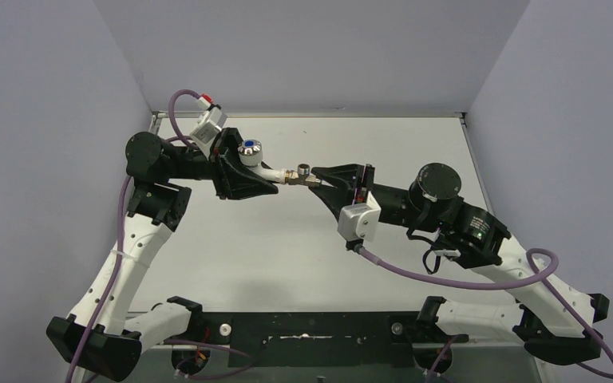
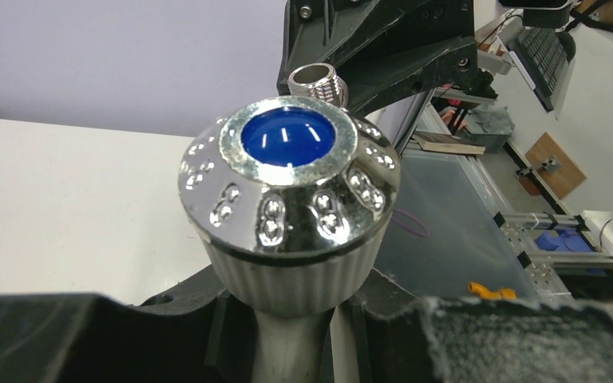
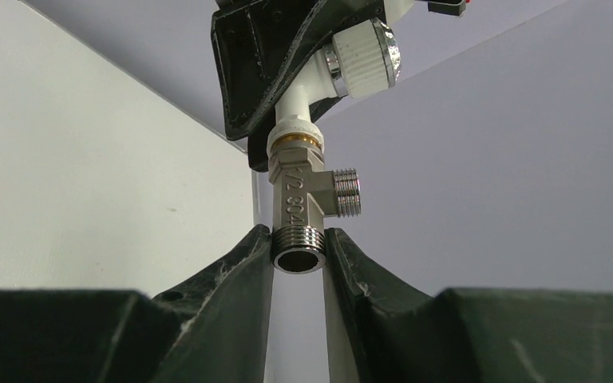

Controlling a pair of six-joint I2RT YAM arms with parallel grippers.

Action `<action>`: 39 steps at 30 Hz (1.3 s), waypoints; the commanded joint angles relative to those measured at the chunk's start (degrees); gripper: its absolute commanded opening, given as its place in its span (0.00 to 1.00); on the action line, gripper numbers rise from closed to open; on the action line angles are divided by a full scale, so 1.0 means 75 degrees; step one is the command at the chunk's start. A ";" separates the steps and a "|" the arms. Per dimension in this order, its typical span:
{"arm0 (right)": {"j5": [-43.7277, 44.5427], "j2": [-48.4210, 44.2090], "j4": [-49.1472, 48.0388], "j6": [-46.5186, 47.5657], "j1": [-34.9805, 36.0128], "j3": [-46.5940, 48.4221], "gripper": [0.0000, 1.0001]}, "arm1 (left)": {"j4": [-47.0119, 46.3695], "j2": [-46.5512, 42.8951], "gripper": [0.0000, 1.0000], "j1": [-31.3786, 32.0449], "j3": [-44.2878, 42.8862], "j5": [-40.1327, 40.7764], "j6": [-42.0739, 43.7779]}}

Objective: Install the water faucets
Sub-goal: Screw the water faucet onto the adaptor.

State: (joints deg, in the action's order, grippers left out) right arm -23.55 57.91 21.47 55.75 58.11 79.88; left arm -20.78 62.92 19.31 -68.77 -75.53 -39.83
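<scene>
The water faucet is held in mid-air above the white table point(image 1: 287, 255). My left gripper point(image 1: 265, 182) is shut on its white tap body point(image 1: 271, 171), just below the chrome knob with the blue dot point(image 1: 249, 149). That knob point(image 2: 287, 187) fills the left wrist view, with the white stem clamped between the jaws of the left gripper point(image 2: 303, 327). My right gripper point(image 3: 299, 249) is shut on the lower threaded end of the grey metal fitting point(image 3: 297, 199). The fitting meets the tap's white stem point(image 3: 297, 112) at a brass ring. A side outlet point(image 3: 346, 192) points up.
Grey walls close in the table on three sides. Purple cables point(image 1: 439, 275) trail from both wrists. The arm bases and a black bar point(image 1: 311, 329) stand along the near edge. Beyond the table, the left wrist view shows a cluttered bench point(image 2: 543, 239).
</scene>
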 commanded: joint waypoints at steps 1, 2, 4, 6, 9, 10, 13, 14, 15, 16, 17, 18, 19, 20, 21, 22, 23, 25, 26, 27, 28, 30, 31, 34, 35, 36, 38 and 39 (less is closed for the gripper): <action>-0.0035 -0.0176 -0.0534 -0.0547 0.0025 0.0088 0.17 | -0.0476 -0.0008 0.00 -0.0043 -0.0310 0.0095 -0.0034; -0.0030 -0.0204 -0.0608 -0.0733 0.0031 0.0031 0.15 | -0.0485 -0.0010 0.00 -0.0043 -0.0318 0.0071 -0.0036; 0.0009 -0.0248 -0.0791 -0.1182 0.0026 -0.0090 0.11 | -0.0485 -0.0030 0.00 -0.0043 -0.0309 0.0057 0.0010; 0.0070 -0.0276 -0.0952 -0.1732 0.0024 -0.0217 0.08 | -0.0449 -0.0058 0.00 -0.0043 -0.0308 0.0082 0.0121; 0.0212 -0.0319 -0.1363 -0.2787 0.0028 -0.0465 0.03 | -0.0097 -0.0029 0.00 -0.0043 -0.0383 0.0141 0.0464; 0.0291 -0.0342 -0.1529 -0.3194 0.0026 -0.0581 0.01 | -0.0060 -0.0008 0.00 -0.0042 -0.0384 0.0131 0.0481; 0.0554 -0.0407 -0.1987 -0.4296 0.0025 -0.0917 0.00 | -0.0054 0.0012 0.00 -0.0043 -0.0375 0.0112 0.0522; 0.0637 -0.0419 -0.2059 -0.4615 0.0022 -0.0984 0.00 | -0.0054 0.0000 0.00 -0.0043 -0.0367 0.0118 0.0555; 0.0713 -0.0412 -0.2126 -0.4958 0.0022 -0.1022 0.00 | -0.0045 -0.0014 0.00 -0.0043 -0.0365 0.0127 0.0587; 0.0811 -0.0400 -0.2195 -0.5325 0.0025 -0.1056 0.00 | -0.0043 -0.0015 0.00 -0.0043 -0.0376 0.0132 0.0612; 0.0914 -0.0378 -0.2235 -0.5685 0.0024 -0.1057 0.00 | -0.0032 -0.0005 0.00 -0.0043 -0.0391 0.0144 0.0631; 0.0984 -0.0358 -0.2266 -0.6094 0.0022 -0.1055 0.00 | -0.0037 0.0017 0.00 -0.0043 -0.0403 0.0136 0.0635; 0.1048 -0.0341 -0.2310 -0.6504 0.0025 -0.1059 0.00 | -0.0032 0.0033 0.00 -0.0043 -0.0410 0.0124 0.0646; 0.1072 -0.0336 -0.2347 -0.6915 0.0025 -0.1055 0.00 | -0.0037 0.0057 0.00 -0.0043 -0.0411 0.0113 0.0647; 0.1139 -0.0328 -0.2403 -0.7341 0.0028 -0.1063 0.00 | -0.0039 0.0079 0.00 -0.0043 -0.0419 0.0099 0.0638; 0.1182 -0.0333 -0.2481 -0.7851 0.0023 -0.1080 0.00 | -0.0033 0.0092 0.00 -0.0043 -0.0427 0.0090 0.0650; 0.1227 -0.0347 -0.2588 -0.8346 0.0016 -0.1112 0.00 | -0.0040 0.0098 0.00 -0.0043 -0.0435 0.0091 0.0651; 0.1341 -0.0362 -0.2753 -0.9084 0.0020 -0.1192 0.00 | -0.0036 0.0106 0.00 -0.0043 -0.0439 0.0142 0.0686; 0.1396 -0.0362 -0.2797 -0.9466 0.0020 -0.1234 0.00 | -0.0042 0.0116 0.00 -0.0042 -0.0435 0.0181 0.0693; 0.1450 -0.0362 -0.2804 -0.9795 0.0013 -0.1271 0.00 | -0.0053 0.0129 0.00 -0.0043 -0.0448 0.0209 0.0704; 0.1463 -0.0352 -0.2805 -1.0130 0.0011 -0.1333 0.00 | -0.0058 0.0157 0.00 -0.0043 -0.0458 0.0214 0.0706; 0.1484 -0.0330 -0.2805 -1.0792 0.0011 -0.1452 0.00 | -0.0066 0.0187 0.00 -0.0043 -0.0466 0.0191 0.0700; 0.1498 -0.0327 -0.2910 -1.1134 0.0016 -0.1523 0.00 | -0.0066 0.0189 0.00 -0.0043 -0.0468 0.0185 0.0698; 0.1488 -0.0344 -0.3133 -1.1901 0.0010 -0.1688 0.00 | -0.0042 0.0149 0.00 -0.0043 -0.0466 0.0222 0.0729; 0.1513 -0.0352 -0.3140 -1.2031 0.0015 -0.1702 0.00 | -0.0028 0.0143 0.00 -0.0043 -0.0474 0.0252 0.0745; 0.1491 -0.0361 -0.3144 -1.2048 0.0011 -0.1696 0.00 | -0.0027 0.0151 0.00 -0.0043 -0.0479 0.0256 0.0762; 0.1327 -0.0361 -0.3073 -1.1924 0.0011 -0.1617 0.06 | -0.0020 0.0154 0.00 -0.0043 -0.0465 0.0250 0.0780; 0.1320 -0.0362 -0.3054 -1.1904 0.0010 -0.1586 0.08 | -0.0010 0.0145 0.00 -0.0043 -0.0456 0.0250 0.0791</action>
State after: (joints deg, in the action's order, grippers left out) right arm -11.35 54.61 2.20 -28.10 57.71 67.57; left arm -18.65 64.25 18.63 -69.17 -77.21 -35.48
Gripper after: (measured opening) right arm 0.261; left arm 0.265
